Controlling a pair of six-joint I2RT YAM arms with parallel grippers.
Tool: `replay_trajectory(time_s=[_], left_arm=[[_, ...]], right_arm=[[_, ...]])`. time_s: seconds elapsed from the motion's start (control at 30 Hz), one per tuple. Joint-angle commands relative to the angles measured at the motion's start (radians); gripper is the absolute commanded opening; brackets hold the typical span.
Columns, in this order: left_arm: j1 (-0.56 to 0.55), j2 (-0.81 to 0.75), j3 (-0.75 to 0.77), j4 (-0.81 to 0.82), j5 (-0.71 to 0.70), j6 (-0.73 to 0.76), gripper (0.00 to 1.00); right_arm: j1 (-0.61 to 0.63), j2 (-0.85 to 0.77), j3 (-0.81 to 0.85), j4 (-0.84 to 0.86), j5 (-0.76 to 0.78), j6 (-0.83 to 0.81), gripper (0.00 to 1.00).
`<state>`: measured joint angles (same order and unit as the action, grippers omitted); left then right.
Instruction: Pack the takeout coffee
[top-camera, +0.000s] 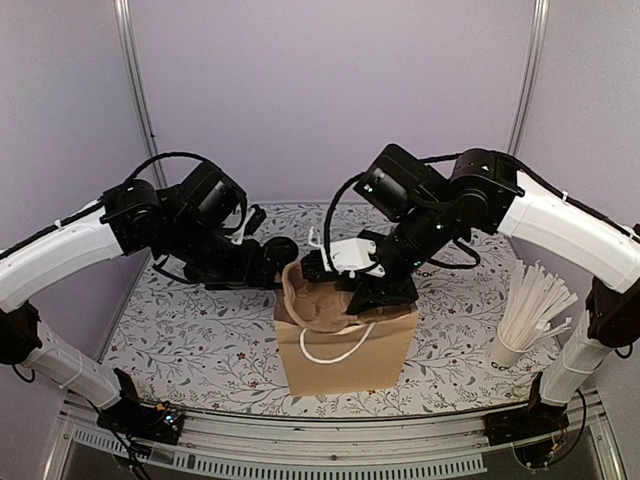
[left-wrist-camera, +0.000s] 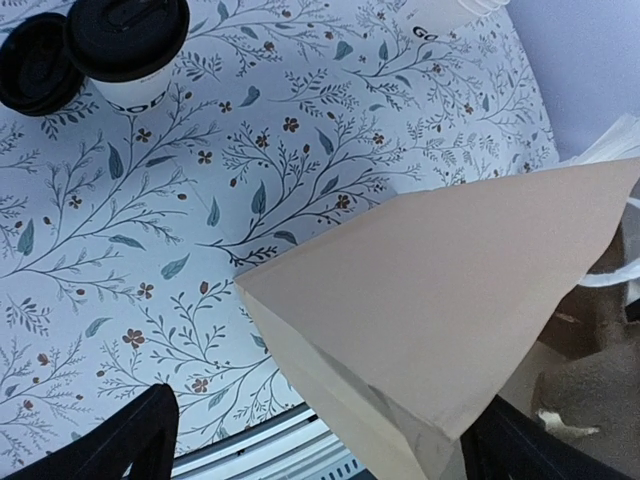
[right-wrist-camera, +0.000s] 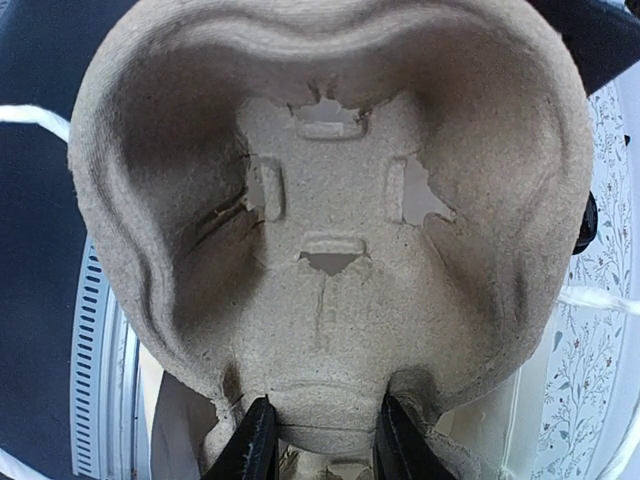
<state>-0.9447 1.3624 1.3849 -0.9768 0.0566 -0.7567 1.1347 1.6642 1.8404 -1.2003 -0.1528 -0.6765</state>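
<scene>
tray (top-camera: 305, 300) seemingly partway in bag (top-camera: 345, 362), stirrer cup (top-camera: 506, 352) to right

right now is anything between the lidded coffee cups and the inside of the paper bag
yes: the moulded grey-brown pulp cup carrier, pinched by the right end effector, sits in the mouth of the brown paper bag; the black-lidded white paper cups stand apart on the floral table

Brown bag (top-camera: 345, 355) sits mid tabletop (top-camera: 200, 340), pulp tray (top-camera: 308, 298) poking out the top. Right hand (top-camera: 352, 292) is on the tray, cup (top-camera: 508, 350) of white sticks off right.
</scene>
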Motion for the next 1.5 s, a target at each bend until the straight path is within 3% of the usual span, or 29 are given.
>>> replay_trajectory(time_s=[0.0, 0.3, 0.6, 1.1, 1.47], left_arm=[[-0.013, -0.025, -0.002, -0.030, -0.015, 0.003, 1.00], [-0.016, -0.030, -0.024, -0.030, -0.017, 0.005, 1.00], [-0.031, -0.015, -0.026, 0.002, -0.006, 0.020, 1.00], [-0.057, -0.024, -0.020, -0.012, -0.031, 0.012, 1.00], [-0.050, -0.068, 0.017, -0.008, -0.190, 0.004, 1.00]], right_arm=[[-0.031, 0.034, 0.025, -0.054, 0.004, 0.019, 0.26], [-0.053, 0.067, 0.042, -0.075, 0.007, 0.027, 0.25], [-0.061, 0.040, 0.177, -0.068, -0.063, 0.014, 0.26], [-0.062, 0.073, 0.080, -0.067, 0.032, 0.055, 0.25], [-0.060, 0.090, 0.044, -0.168, -0.010, 0.020, 0.26]])
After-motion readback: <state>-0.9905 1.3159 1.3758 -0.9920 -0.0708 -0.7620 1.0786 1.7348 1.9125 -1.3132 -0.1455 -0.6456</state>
